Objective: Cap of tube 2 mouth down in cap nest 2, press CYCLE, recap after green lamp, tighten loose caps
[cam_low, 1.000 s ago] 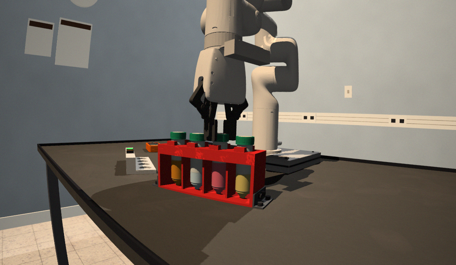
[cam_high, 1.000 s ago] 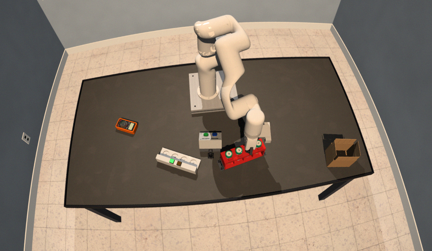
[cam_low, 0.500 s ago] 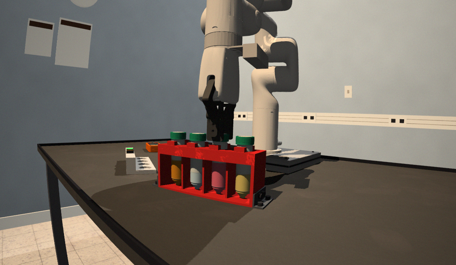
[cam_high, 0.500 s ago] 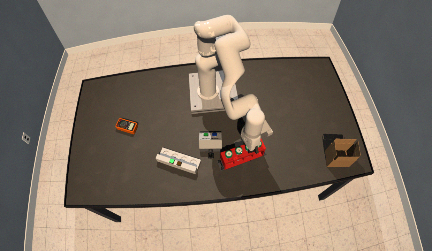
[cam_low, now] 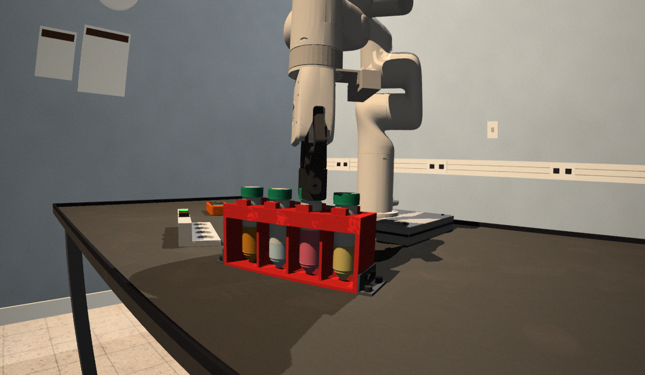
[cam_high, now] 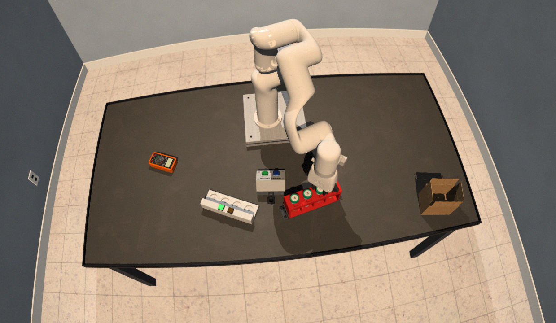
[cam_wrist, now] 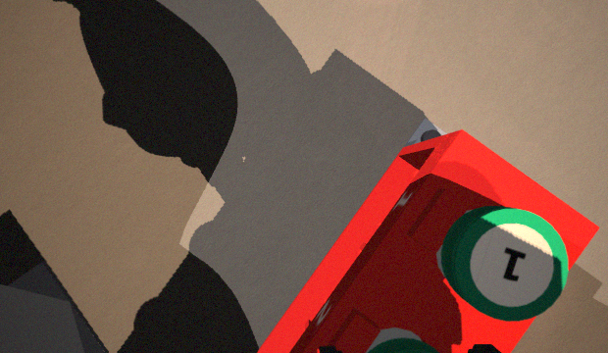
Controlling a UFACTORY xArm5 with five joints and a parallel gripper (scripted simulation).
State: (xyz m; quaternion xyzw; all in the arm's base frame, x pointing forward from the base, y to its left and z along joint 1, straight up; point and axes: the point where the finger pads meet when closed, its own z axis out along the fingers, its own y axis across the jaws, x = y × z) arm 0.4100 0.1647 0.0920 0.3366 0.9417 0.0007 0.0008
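I am looking at the red decapping station (cam_low: 296,219), which is standing near the middle of the exterior view on the dark counter (cam_high: 151,233). The gripper (cam_low: 311,188) is pointing straight down over the third tube from the left in this view, the one with pink content, which is tube 2. Its black fingers (cam_low: 315,179) are showing edge-on here, so I am seeing only one narrow dark shape over the cap of tube 2 (cam_low: 300,192).

In the wrist view this same cap is peeking in at the bottom edge, with a black fingertip on each side of it. The fingers are standing about half open around the cap and are not squeezing it; the cap is sitting on its tube. The cap marked 1 (cam_wrist: 510,265) is lying in the lower right of the wrist view, also on its tube.

In the top view the white cap tray (cam_high: 247,216) is lying left of the station, and its green lamp (cam_high: 221,207) is glowing while the lamp beside it (cam_high: 230,210) is dark. The key housing (cam_high: 270,185) is standing between the tray and the station, a little higher in the frame, carrying the green key (cam_high: 265,173) and the blue key (cam_high: 276,172). An orange multimeter (cam_high: 163,161) is lying far to the left, and an open cardboard box (cam_high: 434,208) is standing at the right edge of the counter.
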